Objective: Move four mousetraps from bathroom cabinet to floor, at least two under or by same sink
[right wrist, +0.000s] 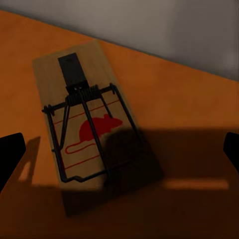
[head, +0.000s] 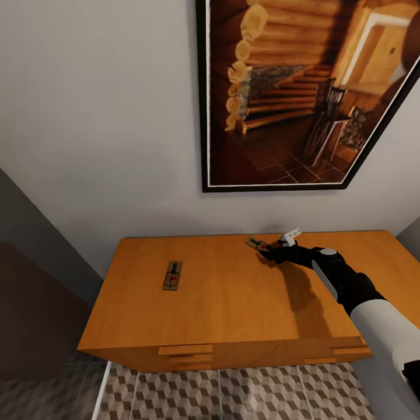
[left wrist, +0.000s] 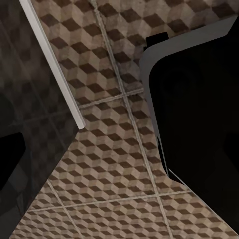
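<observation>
Two mousetraps lie flat on the orange-brown cabinet point(head: 233, 303). One mousetrap point(head: 172, 275) rests on the left part of the top, far from both arms. The other mousetrap point(head: 255, 243) lies near the back edge, and my right gripper point(head: 274, 251) hovers right at it. In the right wrist view this mousetrap point(right wrist: 84, 124) shows its red mouse print and wire bar, and my right gripper point(right wrist: 119, 152) stands open, its dark fingertips point(right wrist: 10, 154) wide apart on either side, not touching it. One dark finger point(left wrist: 10, 159) of my left gripper sits at the picture's edge over the bathroom floor point(left wrist: 109, 149).
A large framed picture point(head: 303, 93) hangs on the grey wall behind the cabinet. Cube-patterned tiles point(head: 233, 391) run in front of the drawers point(head: 185, 356). A white strip point(left wrist: 55, 64) borders a darker floor area, and the robot's black base point(left wrist: 199, 114) stands beside my left arm.
</observation>
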Available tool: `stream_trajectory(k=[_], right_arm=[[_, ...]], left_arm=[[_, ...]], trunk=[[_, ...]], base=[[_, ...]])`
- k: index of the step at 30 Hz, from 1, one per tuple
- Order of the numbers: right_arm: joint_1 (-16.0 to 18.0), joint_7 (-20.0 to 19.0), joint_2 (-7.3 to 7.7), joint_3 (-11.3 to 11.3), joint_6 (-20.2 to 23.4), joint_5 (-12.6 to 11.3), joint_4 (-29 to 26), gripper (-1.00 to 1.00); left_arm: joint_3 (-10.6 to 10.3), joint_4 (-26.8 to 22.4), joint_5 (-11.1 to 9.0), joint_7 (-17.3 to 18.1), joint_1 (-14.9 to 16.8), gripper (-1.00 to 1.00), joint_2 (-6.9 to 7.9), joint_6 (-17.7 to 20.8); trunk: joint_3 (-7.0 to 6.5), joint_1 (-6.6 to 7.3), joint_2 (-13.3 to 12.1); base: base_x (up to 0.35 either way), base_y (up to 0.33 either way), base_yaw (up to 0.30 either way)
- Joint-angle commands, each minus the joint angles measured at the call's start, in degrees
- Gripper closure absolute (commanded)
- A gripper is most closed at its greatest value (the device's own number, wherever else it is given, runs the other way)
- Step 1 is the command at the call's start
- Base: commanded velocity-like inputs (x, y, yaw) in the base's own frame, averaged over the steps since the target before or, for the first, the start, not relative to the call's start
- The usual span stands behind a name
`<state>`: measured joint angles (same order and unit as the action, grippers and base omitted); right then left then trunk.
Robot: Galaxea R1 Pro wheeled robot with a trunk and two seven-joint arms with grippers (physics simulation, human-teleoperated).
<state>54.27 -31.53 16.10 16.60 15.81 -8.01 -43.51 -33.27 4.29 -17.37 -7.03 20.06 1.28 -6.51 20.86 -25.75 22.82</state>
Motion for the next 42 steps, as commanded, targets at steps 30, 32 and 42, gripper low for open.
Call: stream_trajectory(k=[30, 32, 42], right_arm=[[0.0, 0.1, 0.07, 0.3, 0.5, -0.6, -0.1, -1.00], [0.0, 0.1, 0.07, 0.3, 0.4, -0.6, -0.1, -1.00], [0.0, 0.1, 0.07, 0.3, 0.5, -0.6, -0.1, -1.00]], left_arm=[[-0.5, 0.2, -0.5, 0.0, 0.1, -1.00, -0.05, -0.3], [-0.5, 0.2, -0.5, 0.0, 0.1, -1.00, -0.05, -0.3], [-0.5, 0.2, -0.5, 0.0, 0.1, -1.00, -0.05, -0.3]], trunk=[[0.09, -0.03, 0.1], [0.09, -0.03, 0.1], [0.09, -0.03, 0.1]], base=[[0.000, 0.003, 0.000], [0.000, 0.000, 0.000], [0.000, 0.089, 0.000]])
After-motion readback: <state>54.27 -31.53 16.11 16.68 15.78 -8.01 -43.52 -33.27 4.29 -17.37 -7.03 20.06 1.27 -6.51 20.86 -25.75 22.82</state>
